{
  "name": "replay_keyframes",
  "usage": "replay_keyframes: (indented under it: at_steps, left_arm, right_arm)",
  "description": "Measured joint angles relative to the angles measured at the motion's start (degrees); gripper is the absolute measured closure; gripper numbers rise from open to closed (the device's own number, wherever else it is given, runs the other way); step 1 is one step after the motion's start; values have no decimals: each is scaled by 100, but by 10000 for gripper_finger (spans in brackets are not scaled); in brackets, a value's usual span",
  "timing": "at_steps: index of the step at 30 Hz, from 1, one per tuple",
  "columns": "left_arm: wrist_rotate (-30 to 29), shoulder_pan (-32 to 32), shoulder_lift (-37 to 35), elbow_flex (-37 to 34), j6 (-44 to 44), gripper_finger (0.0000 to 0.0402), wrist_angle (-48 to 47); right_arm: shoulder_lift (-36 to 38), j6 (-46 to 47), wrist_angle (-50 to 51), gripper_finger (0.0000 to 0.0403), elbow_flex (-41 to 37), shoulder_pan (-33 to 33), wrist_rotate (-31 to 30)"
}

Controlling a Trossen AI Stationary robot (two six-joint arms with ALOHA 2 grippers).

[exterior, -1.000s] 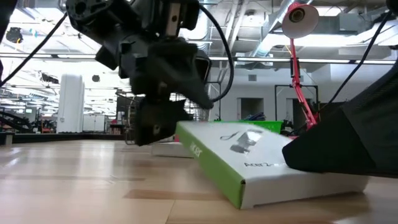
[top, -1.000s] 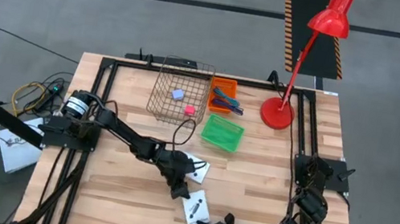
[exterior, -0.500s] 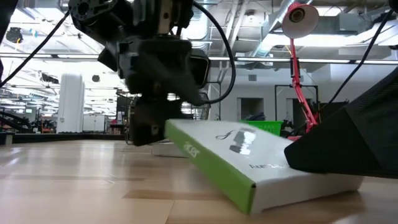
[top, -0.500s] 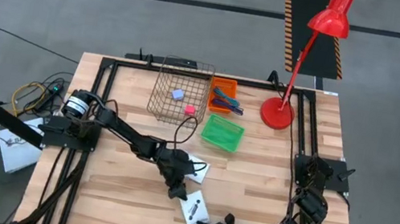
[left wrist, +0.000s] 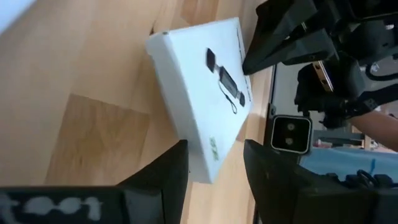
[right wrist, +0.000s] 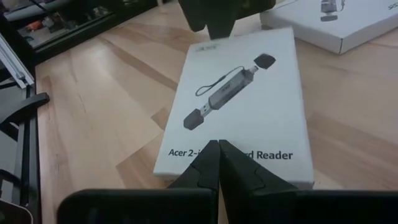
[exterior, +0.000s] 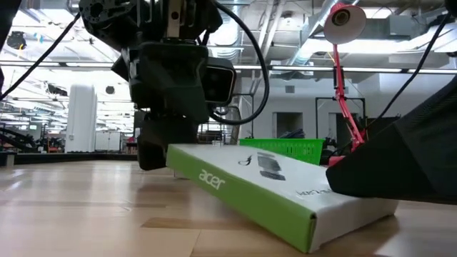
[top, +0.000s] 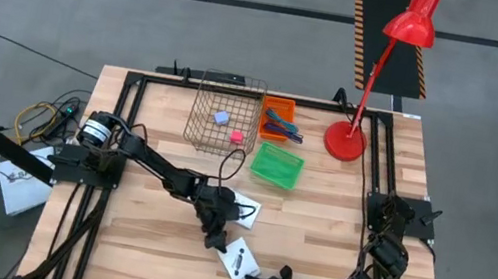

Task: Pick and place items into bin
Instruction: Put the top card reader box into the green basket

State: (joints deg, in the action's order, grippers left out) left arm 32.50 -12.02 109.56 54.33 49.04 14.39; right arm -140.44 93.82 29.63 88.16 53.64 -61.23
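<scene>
We read the job as partly done. The wire basket at the far side of the table already holds a lilac cube and a pink cube, and the orange tray next to it has the pen-like sticks. The green tray looks empty from above, tho the view is too coarse to be sure.

Still left: two flat white boxes. One, the card-reader box, lies near the front edge, one end tipped up off the wood in the low view. The second white box sits a bit further back, partly under the left arm.

The left gripper is right at the far end of the card-reader box w/ its fingers one on each side of the box's end; closed on it, as far as we can see. The right gripper rests at the box's near end, fingers pressed together, holding nothing.

So approx. two items to go; next step, in our judgement, is carrying this box to the basket.
</scene>
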Motion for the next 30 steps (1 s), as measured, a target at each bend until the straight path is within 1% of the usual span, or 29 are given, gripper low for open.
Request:
replay_keyframes:
  at_steps: [3,6,9,20,24,30]
  left_arm:
    - [-1,-2,-7,7,-132,258,-215]
    - [-207,-4,-24,17,-325,258,-534]
    - [-284,-2,-33,22,-414,258,-711]
    - [-918,-183,-28,13,-448,258,-870]
    - [-969,-207,-24,20,-352,258,-872]
    - [-998,-323,4,224,-320,258,-1004]
  right_arm:
    - [0,11,2,403,2,-8,0]
    - [0,13,0,403,0,-10,0]
    - [0,17,0,403,0,-10,0]
    - [0,17,-2,403,0,-12,0]
    - [0,17,-4,403,0,-12,0]
    - [1,15,-8,403,0,-21,0]
